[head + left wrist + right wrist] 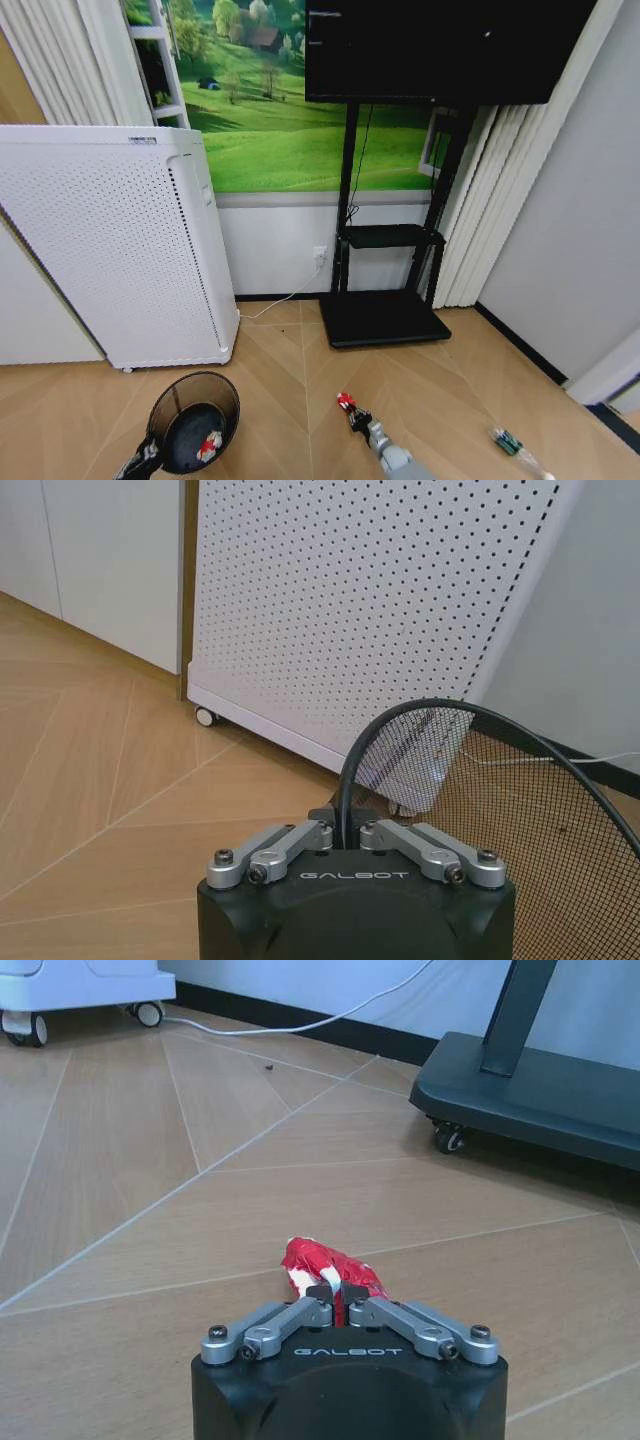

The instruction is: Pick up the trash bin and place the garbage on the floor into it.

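The trash bin, black wire mesh, hangs tilted at the lower left, its mouth facing me. My left gripper is shut on the near rim. A red-and-white wad lies inside the bin. Right of the bin, my right gripper is shut on a piece of garbage, a red wrapper with white patches, low over the wood floor. I cannot tell whether it touches the boards. A clear bottle with a green label lies on the floor at the far right.
A tall white perforated appliance on castors stands just behind the bin. The black TV stand's base sits ahead by the wall, with a white cable trailing along the floor. Bare boards lie between bin and bottle.
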Tool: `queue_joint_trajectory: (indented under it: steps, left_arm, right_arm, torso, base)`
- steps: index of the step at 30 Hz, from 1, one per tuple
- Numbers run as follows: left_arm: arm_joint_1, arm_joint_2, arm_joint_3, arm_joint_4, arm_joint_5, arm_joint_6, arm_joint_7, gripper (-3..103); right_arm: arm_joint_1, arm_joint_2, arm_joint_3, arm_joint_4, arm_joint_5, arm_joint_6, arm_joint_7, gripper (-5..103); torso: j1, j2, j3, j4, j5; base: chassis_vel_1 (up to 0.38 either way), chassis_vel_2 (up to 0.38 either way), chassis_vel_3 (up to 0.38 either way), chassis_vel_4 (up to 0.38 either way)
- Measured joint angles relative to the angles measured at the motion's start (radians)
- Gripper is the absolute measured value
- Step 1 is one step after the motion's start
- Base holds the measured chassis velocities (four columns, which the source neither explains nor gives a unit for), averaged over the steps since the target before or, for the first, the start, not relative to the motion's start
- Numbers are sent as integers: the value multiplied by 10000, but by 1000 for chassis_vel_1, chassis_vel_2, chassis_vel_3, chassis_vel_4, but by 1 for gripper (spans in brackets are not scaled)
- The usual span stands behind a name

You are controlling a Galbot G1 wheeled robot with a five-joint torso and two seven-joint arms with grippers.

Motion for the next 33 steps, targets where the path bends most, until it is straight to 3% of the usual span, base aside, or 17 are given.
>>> queue_joint_trajectory:
  steps: [2,5,7,9,13,17,20,22,24,25,27,33]
  left_arm:
    - [-121,9,63,188,64,8,-4,6]
    - [-199,17,103,265,110,22,-11,6]
    - [-738,76,273,540,266,174,-143,6]
    - [-993,106,358,610,316,257,-206,6]
    - [-2295,294,768,937,455,601,-446,6]
    - [-3870,735,1522,1574,391,980,-657,6]
    - [-4656,929,2010,2112,351,1070,-722,6]
    - [-5890,1007,2594,3062,309,1109,-729,6]
    - [-6171,999,2696,3343,321,1101,-721,6]
    - [-6807,935,2933,4079,410,1023,-668,6]
    - [-7633,768,3265,5112,658,873,-536,6]
    - [-8561,204,3860,6216,976,785,-468,6]
  right_arm:
    - [-106,-23,-2,302,570,524,-292,3]
    - [-171,-45,-24,556,853,691,-360,1]
    - [-511,-269,-190,1779,1767,870,-437,0]
    - [-562,-383,-226,2175,1979,880,-435,0]
    - [-830,-964,-618,3693,2946,631,-231,0]
    - [-846,-1725,-801,4720,3883,924,-444,0]
    - [-923,-2122,-808,5205,4058,1006,-723,0]
    - [-1065,-2548,-880,6033,4074,1047,-1136,0]
    - [-1098,-2609,-912,6192,4089,1035,-1173,0]
    - [-1226,-2652,-974,6636,4114,994,-1225,0]
    - [-1496,-2664,-1043,7509,4099,770,-1143,0]
    - [-1986,-2626,-1670,9575,4096,-225,-486,0]
  torso:
    - [1,0,1,-1,2]
    - [0,0,0,1,1]
    - [1,-1,2,0,2]
    - [0,0,0,1,1]
    - [1,-1,1,-3,4]
    - [1,-1,1,1,6]
    - [1,0,1,1,-3]
    - [1,0,1,-4,-2]
    - [1,0,1,-4,-1]
    - [1,-1,2,-2,-1]
    - [2,-2,2,-3,1]
    - [2,-1,0,0,-1]
  base:
    - [0,0,0,0]
    - [0,0,0,0]
    - [0,0,0,0]
    - [0,0,0,0]
    - [0,0,0,0]
    - [0,0,0,0]
    - [0,0,0,0]
    - [0,0,0,0]
    - [0,0,0,0]
    - [0,0,0,0]
    - [0,0,0,0]
    - [0,0,0,0]
